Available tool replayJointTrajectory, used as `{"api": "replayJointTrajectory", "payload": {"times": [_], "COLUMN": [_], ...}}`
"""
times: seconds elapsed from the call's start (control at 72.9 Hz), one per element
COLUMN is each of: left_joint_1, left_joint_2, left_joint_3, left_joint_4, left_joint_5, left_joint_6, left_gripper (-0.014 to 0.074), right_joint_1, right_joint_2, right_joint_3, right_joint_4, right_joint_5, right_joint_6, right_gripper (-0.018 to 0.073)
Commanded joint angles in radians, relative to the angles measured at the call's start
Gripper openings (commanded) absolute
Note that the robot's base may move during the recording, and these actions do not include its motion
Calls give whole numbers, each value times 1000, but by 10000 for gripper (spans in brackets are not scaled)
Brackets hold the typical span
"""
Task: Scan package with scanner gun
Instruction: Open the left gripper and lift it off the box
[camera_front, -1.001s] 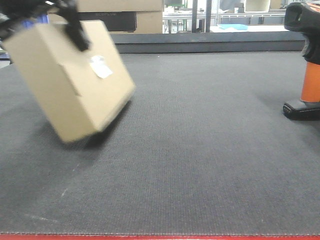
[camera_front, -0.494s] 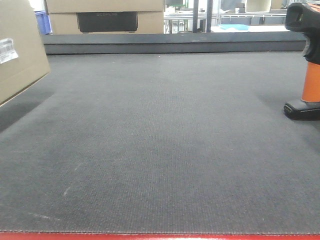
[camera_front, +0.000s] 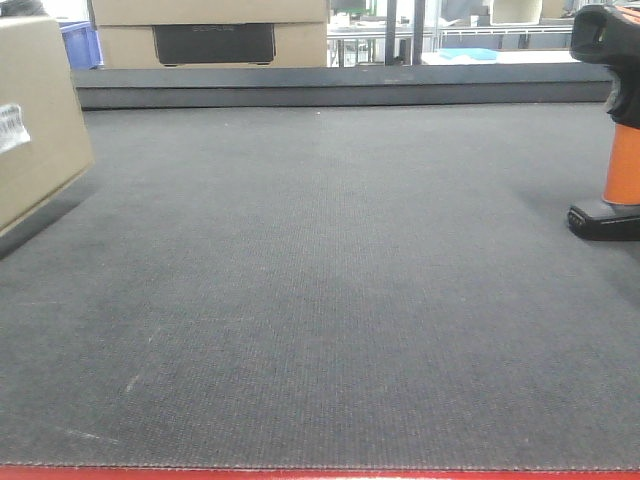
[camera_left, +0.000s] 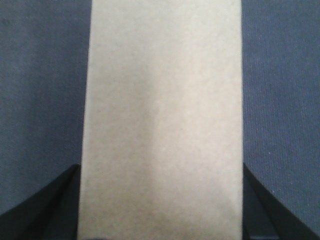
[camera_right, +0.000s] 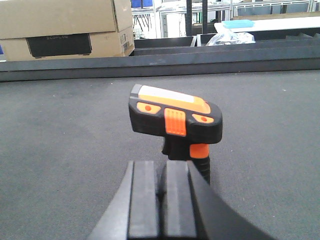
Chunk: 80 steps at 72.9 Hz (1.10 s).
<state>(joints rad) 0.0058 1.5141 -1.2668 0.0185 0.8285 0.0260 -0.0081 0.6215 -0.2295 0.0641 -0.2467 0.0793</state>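
Observation:
The package (camera_front: 35, 120), a plain tan cardboard box, shows only partly at the far left edge of the front view, with its white label (camera_front: 10, 125) facing the camera. In the left wrist view the package (camera_left: 162, 90) fills the middle, and my left gripper (camera_left: 160, 170) is shut on it, one black finger against each long side. The scanner gun (camera_front: 620, 165) stands upright on its black base at the right edge, orange handle below a black head. My right gripper (camera_right: 161, 165) is shut and empty, its tips just short of the scanner gun (camera_right: 175, 117).
Larger cardboard boxes with a dark panel (camera_front: 210, 35) sit behind a raised dark ledge (camera_front: 350, 85) at the back of the grey mat. A blue bin (camera_front: 78, 40) stands beside them. A red strip (camera_front: 320, 473) marks the mat's front edge.
The package, held tilted near the left-centre a second ago, has moved left and is now mostly out of the front view. The scanner gun has not moved.

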Motion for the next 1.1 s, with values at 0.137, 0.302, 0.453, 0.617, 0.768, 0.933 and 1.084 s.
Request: {"api": "replayJointTrajectory", "payload": {"times": [0.137,0.302,0.453,0.617,0.768,0.933,1.084], "left_joint_1": [2,2,2,2,2,2,2], "left_joint_2": [-1,-1,-1,-5,-34,-114,-208], "left_joint_3": [5,5,5,1,-48,-106,-101], "left_joint_4": [-18,-18,-18,-18,-18,-18,-26], "left_joint_5": [-33,-33,-33,-31,-13,-9,-9], "left_joint_6": [1,1,-10,-12,-33,-33,-33], "left_gripper": [-47,257,489,529,523,381,64], "right_joint_1": [0,0,0,0,0,0,0], "right_joint_2": [-5,-5,-5,-5,-5,-5,-5], "right_joint_3": [-1,-1,-1,-1,-1,-1,-1], "right_joint_4": [-6,-6,-6,-6,-6,-6,-6], "right_joint_5": [-3,-3,-3,-3,-3,-3,2], "right_joint_6": [-2,-2,-2,-2,-2,-2,-2], "right_gripper": [-167,-167,-167,-167,-167,-167,-167]}}
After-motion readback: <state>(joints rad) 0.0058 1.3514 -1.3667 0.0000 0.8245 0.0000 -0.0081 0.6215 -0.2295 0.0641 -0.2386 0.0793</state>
